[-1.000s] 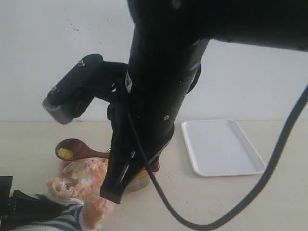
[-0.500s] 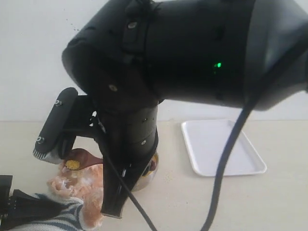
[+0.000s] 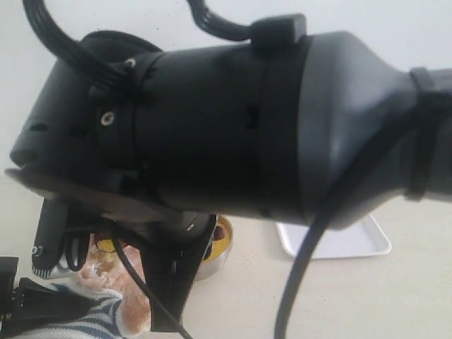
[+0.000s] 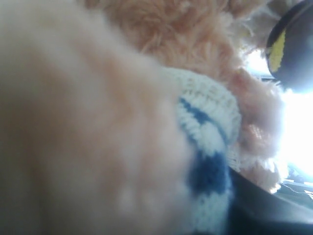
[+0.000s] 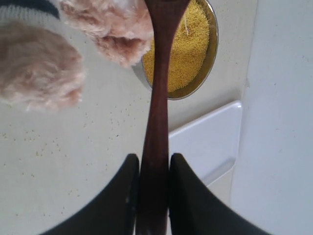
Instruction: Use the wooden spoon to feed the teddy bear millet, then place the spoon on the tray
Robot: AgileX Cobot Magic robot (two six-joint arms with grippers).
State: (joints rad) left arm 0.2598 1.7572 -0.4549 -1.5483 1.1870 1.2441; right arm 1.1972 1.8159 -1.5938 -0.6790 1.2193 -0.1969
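- Clamping the wooden spoon (image 5: pixel 159 98) by its thin handle between the two dark fingers (image 5: pixel 128 196) of the right gripper (image 5: pixel 155 196), pressed tight against both sides of the wood.
- Pointing the spoon's wider end toward the teddy bear (image 5: pixel 115 24), with the oval bowl of the spoon cut off at the edge of the right wrist view.
- Crossing, in that same view, in front of one side of the metal bowl (image 5: pixel 211 58), heaped with bright yellow millet (image 5: pixel 188 49).
- Resting that bowl on the pale counter (image 5: pixel 73 147), among loose yellow grains (image 5: pixel 112 120) scattered over the surface.
- Lying flat at 3 o'clock from the metal bowl in the exterior view, near it but apart: the white tray (image 3: pixel 353 241), largely hidden behind the big black right arm (image 3: pixel 247 127).
- Sitting at 8 o'clock from the metal bowl, just beside it: the bear, tan-pink fur above a navy-and-white striped shirt (image 4: pixel 205 147).
- Grasping the bear at its striped body with the left gripper (image 3: pixel 49 307), low at 8 o'clock in the exterior view, black fingers closed against the shirt.
- Filling the left wrist view with blurred fur and knit stripes; beside the bear's head, a dark rounded shape with a yellow patch, too blurred to name.
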